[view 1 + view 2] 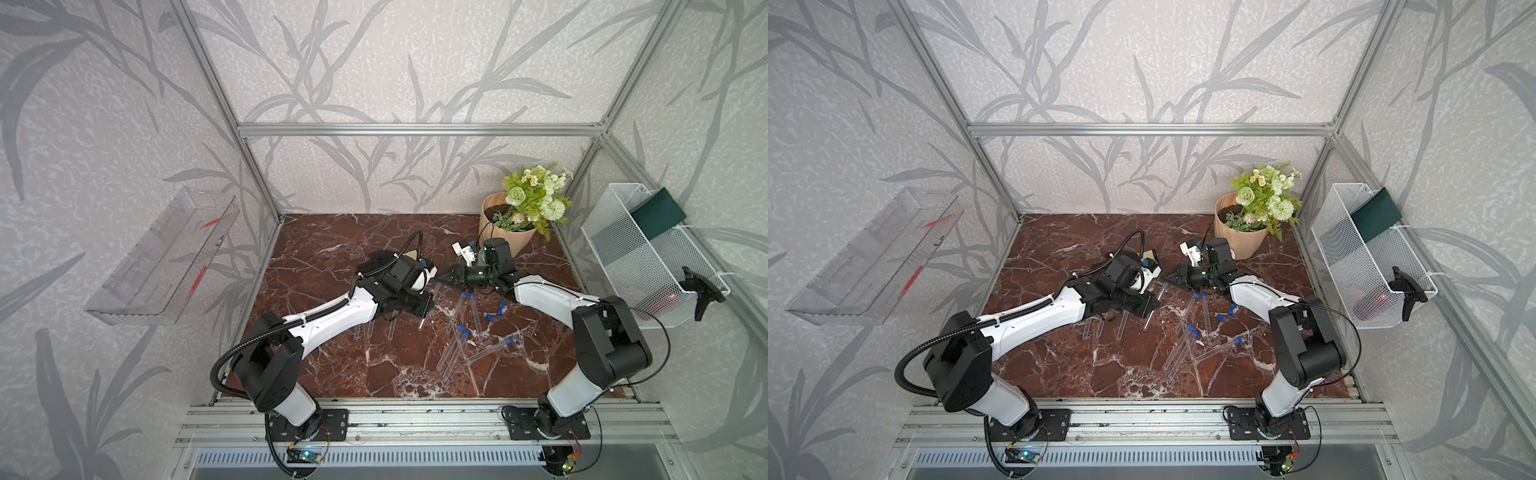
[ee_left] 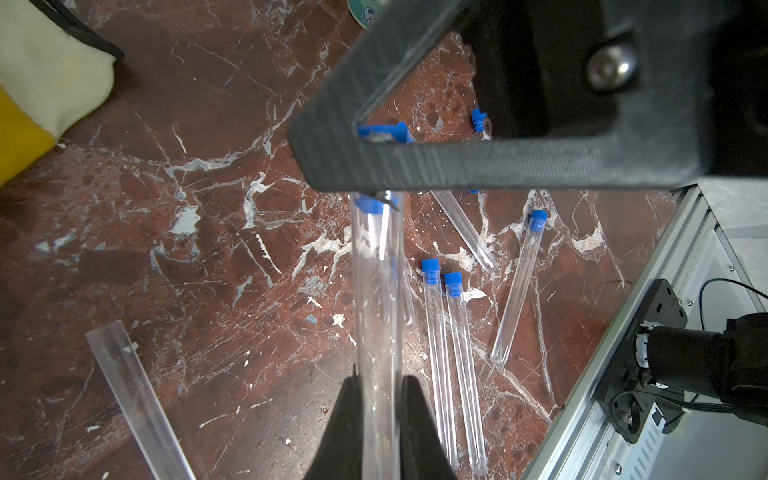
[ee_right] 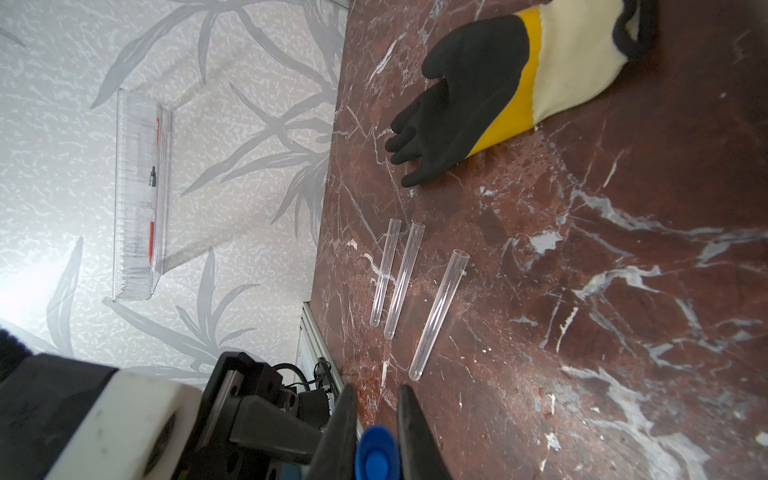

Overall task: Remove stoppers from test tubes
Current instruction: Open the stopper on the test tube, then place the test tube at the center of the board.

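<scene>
My left gripper [image 2: 378, 382] is shut on a clear test tube [image 2: 376, 291], which slants up off the table [image 1: 332, 365] in both top views. At the tube's mouth sits a blue stopper [image 3: 377, 453], and my right gripper [image 3: 377, 395] is shut on it; its black fingers [image 2: 498, 164] cross the tube's end. The two grippers meet mid-table [image 1: 444, 281]. Three open test tubes [image 3: 405, 278] lie side by side near the left arm. Several stoppered test tubes [image 1: 457, 353] and a few loose stoppers [image 1: 500, 307] lie before the right arm.
A black, yellow and cream glove [image 3: 478, 95] lies behind the left arm. A tan flower pot [image 1: 507, 237] stands at the back right. A white mesh basket [image 1: 652, 257] hangs on the right wall, a clear tray [image 1: 162, 262] on the left wall.
</scene>
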Controlling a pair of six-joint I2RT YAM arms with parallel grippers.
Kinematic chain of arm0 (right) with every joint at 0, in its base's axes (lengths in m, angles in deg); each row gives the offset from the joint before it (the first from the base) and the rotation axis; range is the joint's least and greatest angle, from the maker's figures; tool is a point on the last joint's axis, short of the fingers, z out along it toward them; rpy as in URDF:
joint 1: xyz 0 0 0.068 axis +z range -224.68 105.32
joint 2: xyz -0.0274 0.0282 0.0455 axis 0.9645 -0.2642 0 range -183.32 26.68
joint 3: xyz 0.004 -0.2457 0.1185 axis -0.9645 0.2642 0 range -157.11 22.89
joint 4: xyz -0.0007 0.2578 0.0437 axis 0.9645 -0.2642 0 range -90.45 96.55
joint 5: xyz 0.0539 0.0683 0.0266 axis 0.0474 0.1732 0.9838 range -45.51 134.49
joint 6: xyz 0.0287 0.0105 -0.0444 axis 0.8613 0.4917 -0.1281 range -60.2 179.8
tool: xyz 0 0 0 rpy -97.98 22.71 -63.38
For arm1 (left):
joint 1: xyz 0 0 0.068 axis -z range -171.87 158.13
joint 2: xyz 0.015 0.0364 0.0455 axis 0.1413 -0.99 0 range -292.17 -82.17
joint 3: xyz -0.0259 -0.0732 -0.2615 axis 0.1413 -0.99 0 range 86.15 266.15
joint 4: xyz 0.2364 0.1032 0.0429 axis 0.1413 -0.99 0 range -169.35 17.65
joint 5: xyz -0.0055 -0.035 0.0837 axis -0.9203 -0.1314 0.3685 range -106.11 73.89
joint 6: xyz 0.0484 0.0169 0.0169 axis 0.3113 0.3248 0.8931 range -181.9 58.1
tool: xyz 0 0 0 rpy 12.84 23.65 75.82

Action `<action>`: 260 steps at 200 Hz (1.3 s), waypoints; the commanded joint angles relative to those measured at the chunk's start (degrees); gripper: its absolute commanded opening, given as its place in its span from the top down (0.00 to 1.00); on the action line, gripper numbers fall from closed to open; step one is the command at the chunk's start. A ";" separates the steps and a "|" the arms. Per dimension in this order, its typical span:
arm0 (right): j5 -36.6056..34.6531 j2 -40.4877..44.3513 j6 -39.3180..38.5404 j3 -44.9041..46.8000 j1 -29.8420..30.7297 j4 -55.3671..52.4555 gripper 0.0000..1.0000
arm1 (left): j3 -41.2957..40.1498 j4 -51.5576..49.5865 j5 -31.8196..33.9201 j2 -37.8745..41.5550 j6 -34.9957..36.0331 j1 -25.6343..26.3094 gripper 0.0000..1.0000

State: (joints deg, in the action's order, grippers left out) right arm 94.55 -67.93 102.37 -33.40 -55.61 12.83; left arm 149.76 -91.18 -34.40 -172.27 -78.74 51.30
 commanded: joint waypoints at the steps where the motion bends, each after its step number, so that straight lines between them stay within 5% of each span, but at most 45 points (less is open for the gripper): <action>1: -2.94 -0.31 -2.51 -4.17 -1.67 2.28 0.96 | -2.31 -8.11 -1.81 1.51 0.76 0.67 0.86; 260: -5.92 0.95 -11.10 -10.54 -1.92 -4.93 0.97 | -3.54 -7.30 -2.42 1.40 -1.34 0.62 0.86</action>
State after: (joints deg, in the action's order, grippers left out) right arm 89.63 -68.89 93.08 -43.72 -57.42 9.14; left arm 146.18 -98.26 -36.60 -171.62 -79.46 52.00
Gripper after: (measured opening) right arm 0.165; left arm 0.139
